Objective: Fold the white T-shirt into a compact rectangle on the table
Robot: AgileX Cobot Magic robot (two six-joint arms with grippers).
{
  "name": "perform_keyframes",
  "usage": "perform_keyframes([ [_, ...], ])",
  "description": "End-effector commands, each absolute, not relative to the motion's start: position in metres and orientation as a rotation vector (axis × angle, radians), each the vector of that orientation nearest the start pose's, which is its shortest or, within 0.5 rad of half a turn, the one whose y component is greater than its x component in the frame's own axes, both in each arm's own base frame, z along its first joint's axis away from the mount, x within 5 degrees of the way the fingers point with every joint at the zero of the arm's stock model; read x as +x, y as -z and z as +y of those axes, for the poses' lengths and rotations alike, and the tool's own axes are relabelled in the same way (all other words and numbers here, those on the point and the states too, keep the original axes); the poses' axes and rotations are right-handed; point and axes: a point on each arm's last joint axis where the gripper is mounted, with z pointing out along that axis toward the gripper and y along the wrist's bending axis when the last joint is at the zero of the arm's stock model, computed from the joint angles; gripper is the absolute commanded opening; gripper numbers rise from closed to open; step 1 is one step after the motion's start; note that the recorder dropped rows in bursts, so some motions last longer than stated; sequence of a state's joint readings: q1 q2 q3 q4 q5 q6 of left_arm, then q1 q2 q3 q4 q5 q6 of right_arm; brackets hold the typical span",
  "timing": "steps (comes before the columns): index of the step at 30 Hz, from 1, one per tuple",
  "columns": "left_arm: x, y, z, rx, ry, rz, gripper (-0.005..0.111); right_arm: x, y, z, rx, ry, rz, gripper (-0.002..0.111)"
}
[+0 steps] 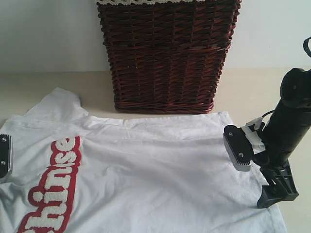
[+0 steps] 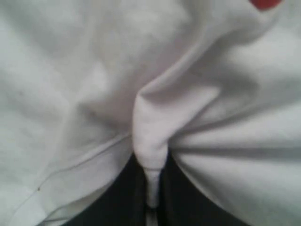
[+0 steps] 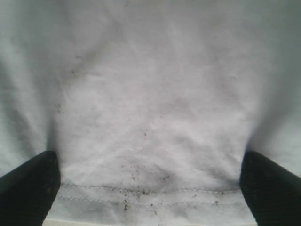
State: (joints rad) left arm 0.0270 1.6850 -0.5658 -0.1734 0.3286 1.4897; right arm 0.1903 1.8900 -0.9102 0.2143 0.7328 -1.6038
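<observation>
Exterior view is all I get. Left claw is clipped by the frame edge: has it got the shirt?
Observer: Yes. The left wrist view shows the left claw shut on a pinched-up fold of the white T-shirt.
Operator: Right claw looks open from here. Anything in it?
Observer: No. The right claw is open over flat fabric. The stitched hem runs across the gap, and nothing is gripped.
Operator: Fabric clean there?
Observer: No. Small dark specks are scattered close to that hem.
</observation>
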Motion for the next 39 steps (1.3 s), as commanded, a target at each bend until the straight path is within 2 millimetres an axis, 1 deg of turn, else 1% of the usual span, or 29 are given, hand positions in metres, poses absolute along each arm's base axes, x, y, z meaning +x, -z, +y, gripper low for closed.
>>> perform_keyframes([
  [1, 0.2256, -0.0937, -0.0023, 1.758, 0.008, 2.44, 0.0, 0.2781, -0.094, 0.0642, -2.304, -0.285, 2.162, 0.102],
  [9, 0.2258, -0.0938, -0.0031, 1.729, 0.019, 2.453, 0.0, 0.2788, -0.0939, 0.0642, -2.3, -0.276, 2.159, 0.102],
  [10, 0.2258, -0.0938, -0.0031, 1.729, 0.019, 2.453, 0.0, 0.2807, -0.0938, 0.0659, -2.259, -0.27, 2.166, 0.102],
  [12, 0.2258, -0.0938, -0.0031, 1.729, 0.019, 2.453, 0.0, 0.2811, -0.0937, 0.0658, -2.258, -0.264, 2.164, 0.102],
  [26, 0.2258, -0.0938, -0.0031, 1.695, 0.022, 2.477, 0.0, 0.2805, -0.0938, 0.0657, -2.264, -0.27, 2.165, 0.102],
  [32, 0.2258, -0.0938, -0.0031, 1.695, 0.022, 2.477, 0.0, 0.2802, -0.0936, 0.0636, -2.306, -0.25, 2.147, 0.101],
  [34, 0.2258, -0.0938, -0.0031, 1.695, 0.022, 2.477, 0.0, 0.28, -0.0936, 0.0636, -2.302, -0.252, 2.153, 0.097],
  [36, 0.2258, -0.0938, -0.0031, 1.695, 0.022, 2.477, 0.0, 0.28, -0.0936, 0.0636, -2.298, -0.252, 2.158, 0.088],
  [39, 0.2258, -0.0938, -0.0031, 1.695, 0.022, 2.477, 0.0, 0.2801, -0.0936, 0.0635, -2.3, -0.251, 2.157, 0.067],
])
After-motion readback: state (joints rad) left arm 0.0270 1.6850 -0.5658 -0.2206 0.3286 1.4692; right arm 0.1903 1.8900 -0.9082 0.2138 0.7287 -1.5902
